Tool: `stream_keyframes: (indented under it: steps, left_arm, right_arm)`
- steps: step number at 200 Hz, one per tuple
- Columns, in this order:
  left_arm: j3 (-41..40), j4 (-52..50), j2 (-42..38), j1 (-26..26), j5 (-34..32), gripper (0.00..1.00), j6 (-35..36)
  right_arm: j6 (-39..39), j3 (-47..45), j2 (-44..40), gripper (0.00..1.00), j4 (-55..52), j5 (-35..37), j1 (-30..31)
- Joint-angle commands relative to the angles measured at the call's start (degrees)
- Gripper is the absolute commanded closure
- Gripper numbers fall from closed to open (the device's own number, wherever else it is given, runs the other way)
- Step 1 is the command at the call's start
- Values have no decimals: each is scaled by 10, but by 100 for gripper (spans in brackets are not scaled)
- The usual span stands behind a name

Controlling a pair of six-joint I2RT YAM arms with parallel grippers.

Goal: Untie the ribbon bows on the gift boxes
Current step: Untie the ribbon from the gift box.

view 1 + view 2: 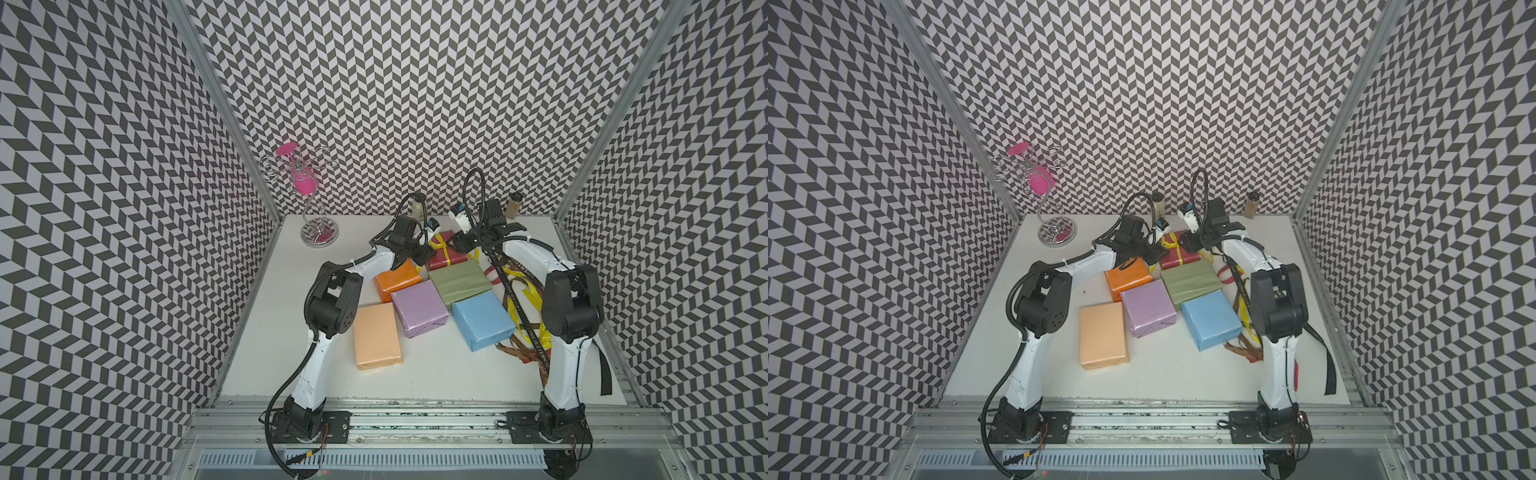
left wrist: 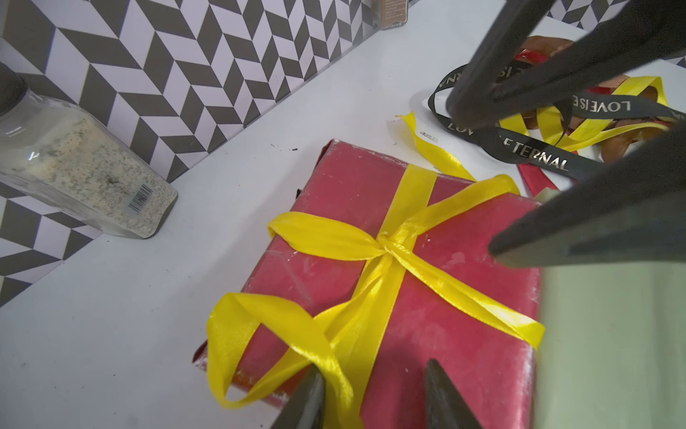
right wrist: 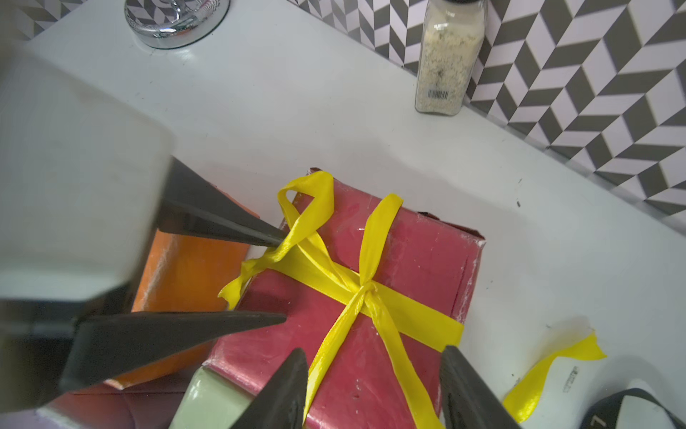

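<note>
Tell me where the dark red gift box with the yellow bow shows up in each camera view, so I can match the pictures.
In a top view: the dark red gift box lies just right of centre, the farthest box back.
In a top view: the box sits likewise, nearer centre.
Left wrist: it fills the picture's lower middle.
Right wrist: lower middle, bow facing up.
Shared landmark: the pale spice jar at the back wall.

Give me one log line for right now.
left pincer open beside yellow bow | right pincer open over dark red box | bow tied
</note>
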Motion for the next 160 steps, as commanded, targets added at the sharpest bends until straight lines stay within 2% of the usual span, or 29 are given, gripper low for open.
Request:
stream_keyframes:
  steps: [1,88,129,160]
  left_arm:
    - [2,-45,7,1,7,56,-7]
    - [-14,-33,-1,6,18,56,-15]
    - [-16,-28,0,8,20,56,-18]
    - [-17,-27,2,8,21,56,-21]
  right_arm:
    - [11,-9,11,45,10,-7,11]
    - [29,-28,29,48,27,5,30]
    - [35,-27,40,60,35,16,32]
    - [34,-32,43,77,39,22,32]
